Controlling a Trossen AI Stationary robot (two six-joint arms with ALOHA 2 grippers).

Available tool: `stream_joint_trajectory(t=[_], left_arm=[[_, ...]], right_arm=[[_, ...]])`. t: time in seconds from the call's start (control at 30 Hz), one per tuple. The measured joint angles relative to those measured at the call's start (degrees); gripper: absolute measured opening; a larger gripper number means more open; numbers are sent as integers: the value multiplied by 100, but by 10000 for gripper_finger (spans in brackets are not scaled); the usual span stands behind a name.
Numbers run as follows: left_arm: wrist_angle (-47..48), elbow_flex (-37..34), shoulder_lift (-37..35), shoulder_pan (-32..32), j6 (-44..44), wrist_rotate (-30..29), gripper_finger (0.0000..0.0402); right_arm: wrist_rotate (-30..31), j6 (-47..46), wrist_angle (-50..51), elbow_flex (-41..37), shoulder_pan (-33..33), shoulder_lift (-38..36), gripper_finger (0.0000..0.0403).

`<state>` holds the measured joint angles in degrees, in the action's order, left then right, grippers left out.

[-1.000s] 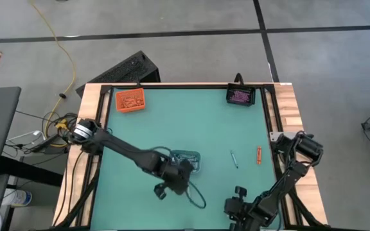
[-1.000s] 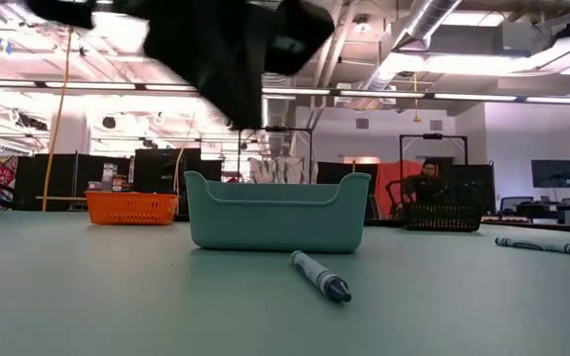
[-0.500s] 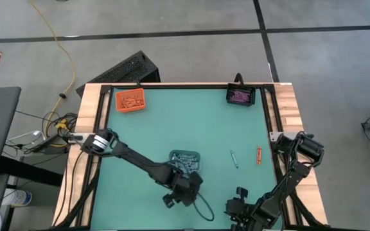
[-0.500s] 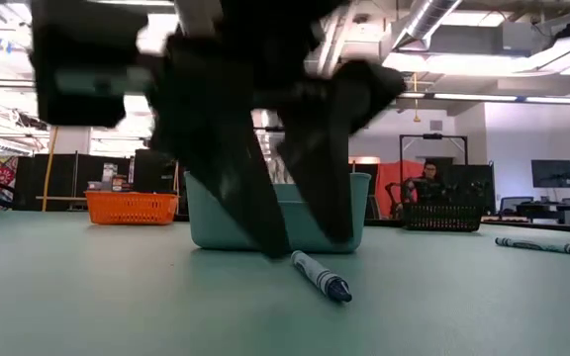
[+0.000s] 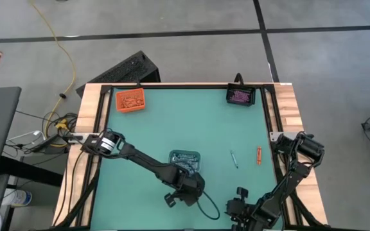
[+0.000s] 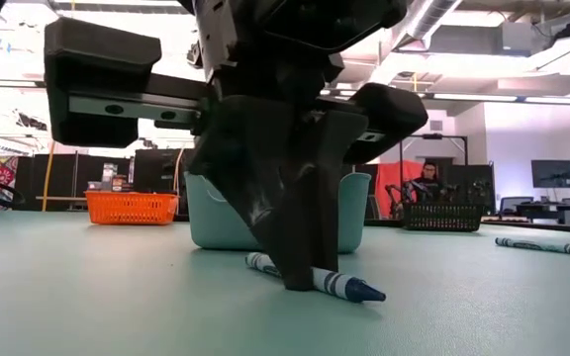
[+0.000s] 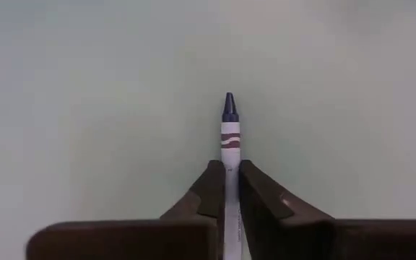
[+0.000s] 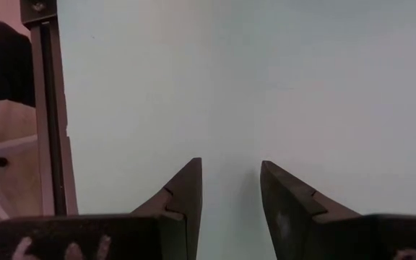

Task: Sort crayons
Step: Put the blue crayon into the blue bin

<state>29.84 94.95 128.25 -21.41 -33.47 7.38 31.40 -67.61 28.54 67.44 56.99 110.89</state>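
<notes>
The tabletop [image 5: 153,128] is a green mat framed in light wood. Directly on it: an orange tray [image 5: 130,101] and a black tray [image 5: 240,96] at the far corners, a teal tray [image 5: 184,158] near centre, a grey-blue crayon [image 5: 234,158], an orange-red crayon [image 5: 259,154], and a dark-tipped crayon [image 6: 325,281].

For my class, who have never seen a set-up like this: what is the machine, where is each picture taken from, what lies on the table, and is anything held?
Two dark robot arms work at a green table. One picture looks straight down, one looks level across the tabletop, and one camera sits on each wrist. The left gripper is shut on a blue crayon lying on the table, just in front of the teal tray. The right gripper waits open at the table's near edge, holding nothing. Two loose crayons lie to the right: a blue one and an orange one. At the far corners sit an orange tray and a black tray, each with crayons inside.
</notes>
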Motion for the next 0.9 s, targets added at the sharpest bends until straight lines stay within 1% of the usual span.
stream_joint_trajectory(t=[0.13,0.33,0.47,0.73,0.83,0.9], left_arm=[[-24,-1,0,-32,-121,-54,7],[78,90,-52,-73,-186,-200,2],[455,409,-99,-83,-218,-413,1],[1551,1117,-175,-109,-346,-907,0],[2060,1421,-186,-92,-339,-1191,0],[2196,1549,-201,-76,-341,-1312,0]], right_arm=[[0,2,56,0,0,0,134],[0,12,120,0,0,0,134],[0,13,133,-2,2,0,134],[0,11,146,-2,77,0,134],[2,-24,144,-2,99,0,134],[4,-28,147,-4,116,0,134]])
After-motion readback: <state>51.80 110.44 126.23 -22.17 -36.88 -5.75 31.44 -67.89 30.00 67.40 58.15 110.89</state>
